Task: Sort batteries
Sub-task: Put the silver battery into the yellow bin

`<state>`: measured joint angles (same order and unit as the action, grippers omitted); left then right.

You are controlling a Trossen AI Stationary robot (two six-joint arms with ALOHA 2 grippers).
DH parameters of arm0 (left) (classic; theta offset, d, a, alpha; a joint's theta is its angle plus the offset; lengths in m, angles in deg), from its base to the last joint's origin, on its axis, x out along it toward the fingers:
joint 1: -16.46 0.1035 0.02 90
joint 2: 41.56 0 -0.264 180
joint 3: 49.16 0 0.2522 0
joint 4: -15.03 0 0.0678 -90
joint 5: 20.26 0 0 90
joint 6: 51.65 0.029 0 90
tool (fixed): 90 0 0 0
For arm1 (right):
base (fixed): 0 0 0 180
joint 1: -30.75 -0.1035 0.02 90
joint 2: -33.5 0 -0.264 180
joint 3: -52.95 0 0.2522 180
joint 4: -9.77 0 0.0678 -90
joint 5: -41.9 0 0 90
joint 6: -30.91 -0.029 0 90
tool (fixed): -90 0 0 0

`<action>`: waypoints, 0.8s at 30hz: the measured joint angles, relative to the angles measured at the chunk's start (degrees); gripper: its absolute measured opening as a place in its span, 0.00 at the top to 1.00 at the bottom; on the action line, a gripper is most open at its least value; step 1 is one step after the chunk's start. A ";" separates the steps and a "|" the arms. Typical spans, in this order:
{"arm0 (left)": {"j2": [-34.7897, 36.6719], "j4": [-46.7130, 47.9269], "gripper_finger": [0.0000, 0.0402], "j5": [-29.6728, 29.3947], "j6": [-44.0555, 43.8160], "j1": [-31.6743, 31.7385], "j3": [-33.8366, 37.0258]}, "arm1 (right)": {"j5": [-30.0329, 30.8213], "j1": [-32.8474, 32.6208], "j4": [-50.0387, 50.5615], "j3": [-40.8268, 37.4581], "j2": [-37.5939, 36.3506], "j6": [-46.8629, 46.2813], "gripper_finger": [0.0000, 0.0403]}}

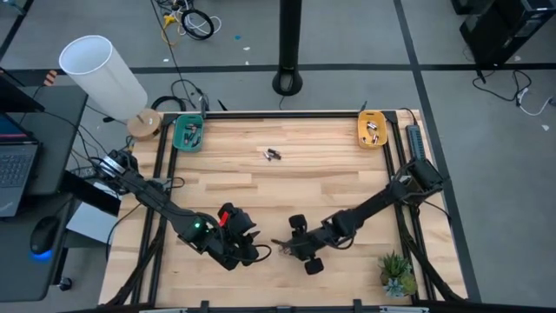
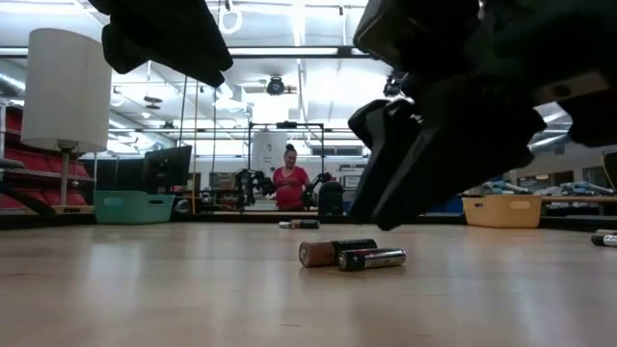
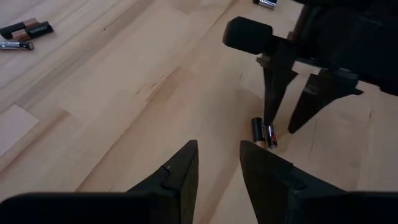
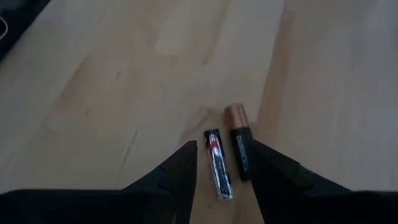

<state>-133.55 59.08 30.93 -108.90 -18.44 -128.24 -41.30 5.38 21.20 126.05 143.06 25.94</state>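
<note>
Two batteries lie side by side near the table's near edge: a slim dark one with a red mark (image 4: 218, 163) and a thicker black and copper one (image 4: 241, 147); the pair also shows low on the wood (image 2: 351, 254). My right gripper (image 4: 224, 147) is open, lowered over this pair, with one finger on either side of it and apart from it. My left gripper (image 3: 219, 163) is open just left of the pair (image 3: 263, 132), pointing at it. More batteries lie toward the far edge (image 1: 273, 155).
A teal tray (image 1: 188, 133) sits at the far left corner and an orange tray (image 1: 373, 129) at the far right, each with batteries in it. A small plant (image 1: 397, 273) stands at the near right corner. A person (image 2: 289, 187) stands far behind the table.
</note>
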 joint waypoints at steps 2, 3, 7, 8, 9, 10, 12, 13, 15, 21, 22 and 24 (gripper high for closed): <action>-0.02 0.01 0.67 0.00 0.00 0.00 0.00 | -1.40 0.51 -0.02 -0.45 0.00 0.18 0.63; -0.01 0.00 0.67 0.00 0.00 0.00 0.00 | -1.82 0.63 -0.05 -0.78 0.00 0.16 0.63; 0.00 0.00 0.67 0.00 -0.02 0.00 0.00 | -1.90 0.57 -0.91 -1.16 0.02 0.19 0.63; 0.00 0.00 0.67 0.00 -0.05 0.00 0.00 | -1.91 0.40 -1.24 -1.16 0.02 0.10 0.63; 0.01 0.01 0.67 0.00 -0.10 0.00 0.00 | -1.94 0.30 -1.30 -1.16 0.02 0.05 0.63; -0.01 0.02 0.67 0.00 -0.13 0.00 0.00 | -1.95 0.23 -1.11 -1.16 0.02 0.05 0.63; 0.01 0.02 0.67 -0.10 -0.08 0.00 0.00 | -2.12 0.16 -0.54 -1.16 0.02 0.06 0.63; 0.01 0.04 0.67 -0.20 -0.07 0.00 0.00 | -2.12 0.16 -0.39 -1.16 0.02 0.07 0.63; 0.01 0.19 0.67 -0.33 -0.05 0.00 0.00 | -2.12 0.22 -0.15 -1.18 0.02 0.07 0.63; 0.01 0.93 0.67 -0.33 -0.04 0.00 0.02 | -2.12 0.34 -0.87 -3.69 0.02 -1.34 0.63; 0.01 0.98 0.67 -0.31 -0.05 0.00 0.02 | -2.15 0.34 -0.97 -3.96 0.02 -1.35 0.63; 0.01 1.03 0.67 -0.33 -0.04 0.00 0.02 | -2.19 0.34 -1.25 -4.25 0.02 -1.33 0.63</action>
<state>-133.55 60.11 30.60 -108.95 -18.44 -128.22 -43.50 5.72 19.95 121.79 143.08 24.61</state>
